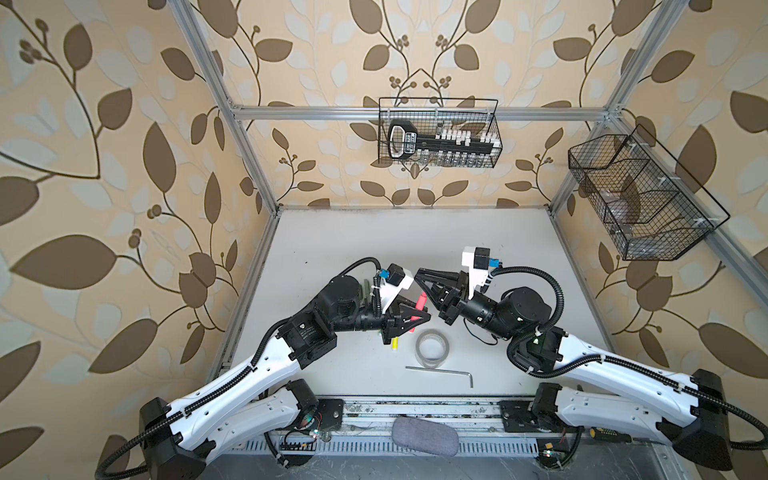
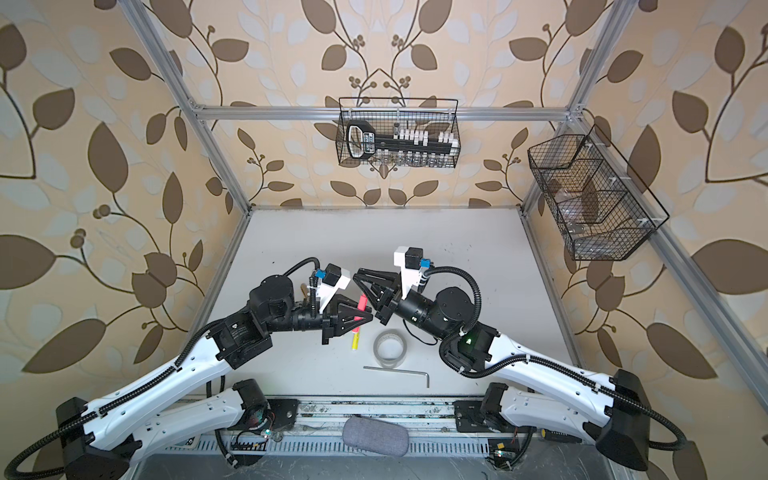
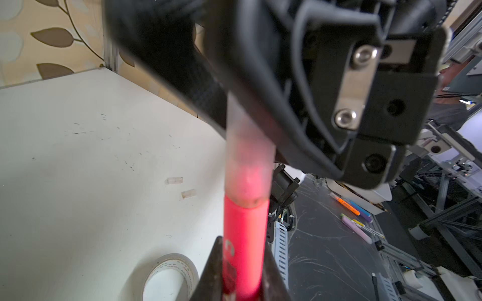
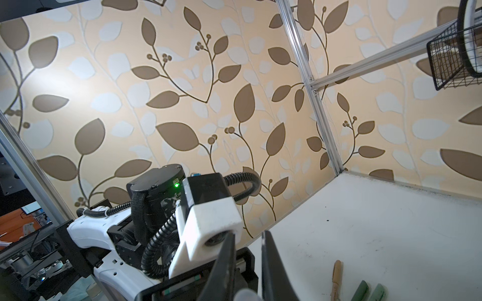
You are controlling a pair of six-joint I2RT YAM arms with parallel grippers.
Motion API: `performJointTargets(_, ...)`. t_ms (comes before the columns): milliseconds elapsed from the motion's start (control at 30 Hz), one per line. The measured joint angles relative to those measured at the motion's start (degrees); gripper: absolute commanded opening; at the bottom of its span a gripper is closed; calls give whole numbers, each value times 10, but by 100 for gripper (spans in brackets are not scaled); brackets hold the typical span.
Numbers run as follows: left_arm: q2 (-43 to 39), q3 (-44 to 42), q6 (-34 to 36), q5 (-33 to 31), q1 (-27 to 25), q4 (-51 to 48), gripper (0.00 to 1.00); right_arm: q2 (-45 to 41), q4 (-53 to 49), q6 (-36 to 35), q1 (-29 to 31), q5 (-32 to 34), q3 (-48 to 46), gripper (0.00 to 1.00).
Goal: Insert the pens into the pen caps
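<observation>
My left gripper point(image 3: 243, 250) is shut on the barrel of a pink pen point(image 3: 246, 229), which stands up out of its fingers. A clear whitish pen cap point(image 3: 247, 161) sits over the pen's tip, its rim against the pink barrel. My right gripper point(image 4: 247, 234) is shut on that cap, whose end point(image 4: 246, 295) shows low between its fingers. In both top views the grippers point(image 1: 429, 316) point(image 1: 417, 273) meet mid-table around the pink pen point(image 1: 422, 302). A yellow pen point(image 2: 356, 338) lies under the left gripper point(image 2: 372, 318). Two more clear caps point(image 3: 174, 180) point(image 3: 188, 193) lie on the table.
A roll of clear tape point(image 1: 432, 348) and a silver hex key point(image 1: 440, 370) lie in front of the grippers. A tan pen point(image 4: 336, 278) and two green pens point(image 4: 361, 290) lie behind the left arm. Wire baskets point(image 1: 440, 133) point(image 1: 640, 199) hang on the walls.
</observation>
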Motion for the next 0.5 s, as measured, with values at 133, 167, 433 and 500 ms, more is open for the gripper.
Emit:
performJointTargets(133, 6, 25, 41, -18, 0, -33, 0, 2, 16, -21, 4, 5, -1, 0)
performJointTargets(167, 9, 34, 48, -21, 0, -44, 0, 2, 23, -26, 4, 5, -3, 0)
performJointTargets(433, 33, 63, 59, -17, 0, -98, 0, -9, 75, -43, 4, 22, -52, 0)
performJointTargets(500, 31, 63, 60, -24, 0, -110, 0, -9, 73, -40, 4, 24, -55, 0)
